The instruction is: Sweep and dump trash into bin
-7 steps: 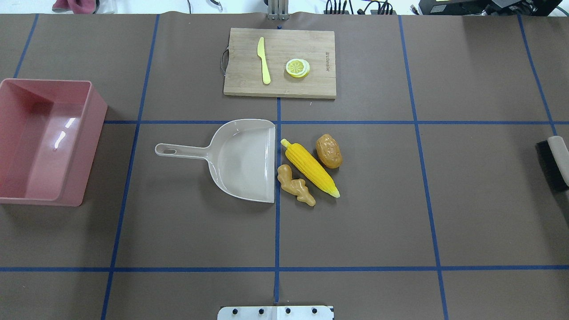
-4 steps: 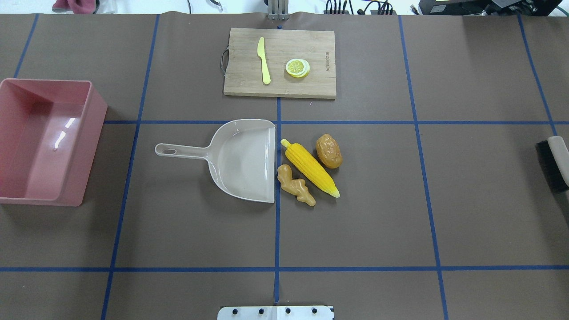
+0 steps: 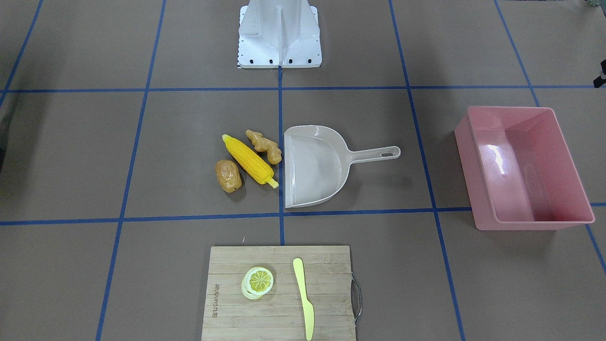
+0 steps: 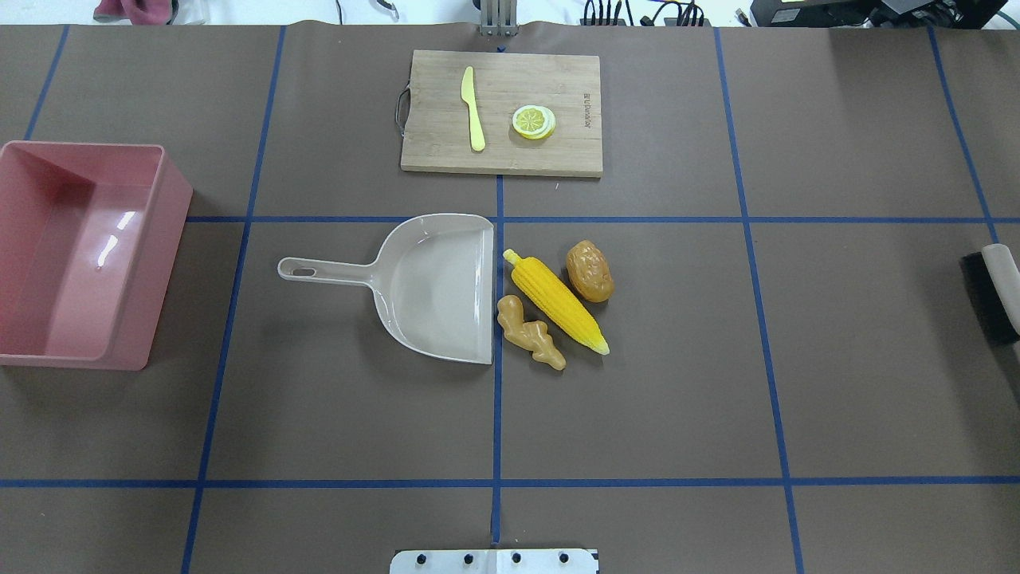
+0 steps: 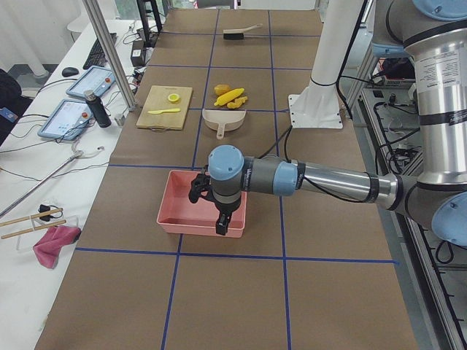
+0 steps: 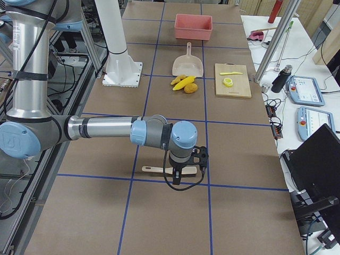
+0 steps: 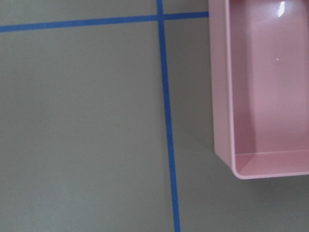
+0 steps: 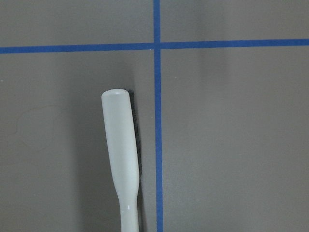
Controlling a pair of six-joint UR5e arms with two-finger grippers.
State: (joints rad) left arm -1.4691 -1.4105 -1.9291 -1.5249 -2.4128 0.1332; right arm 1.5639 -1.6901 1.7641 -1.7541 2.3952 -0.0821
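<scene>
Nearest, our right gripper [image 6: 178,173] hung over the brush [image 6: 154,169], lower centre; our left gripper [image 5: 222,223] by a corner of the bin [image 5: 179,200]; finger spread we could not tell. Farther, mid-frame, corn cob [image 4: 558,301], potato [image 4: 590,271] and ginger root [image 4: 530,332] lay by the dustpan [image 4: 434,287] mouth; a skewed sweep might roll the potato astray.

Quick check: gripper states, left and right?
Left gripper, by the bin: cannot be told, it shows only from the side.
Right gripper, above the brush: cannot be told either.
</scene>
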